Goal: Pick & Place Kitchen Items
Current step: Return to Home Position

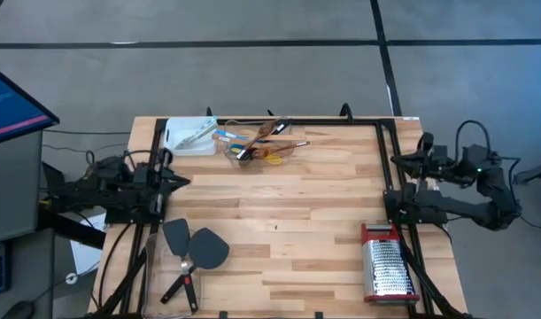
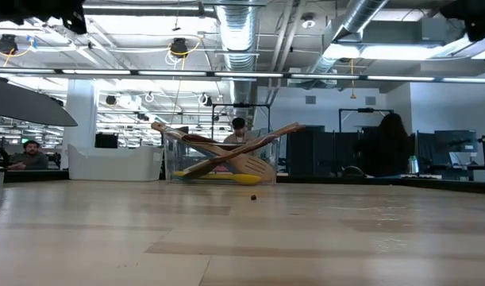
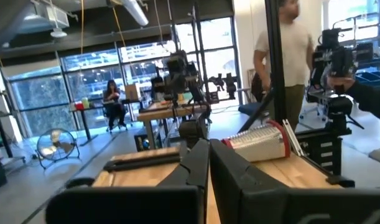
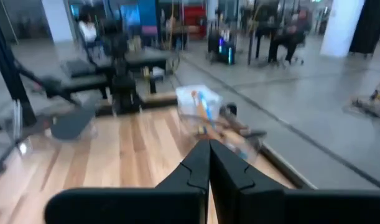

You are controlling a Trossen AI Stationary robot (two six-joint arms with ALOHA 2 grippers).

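Grey concrete floor [image 1: 252,75]; exposed ducts [image 2: 239,32] overhead; big windows [image 3: 40,87]; desks [image 3: 168,109]; person [image 2: 24,155] seated.

No lettering, label, brand, number or sign can be read in any view. The monitor [image 1: 13,105], standing left of the desk, shows a blue screen with rows of light text too small to make out.
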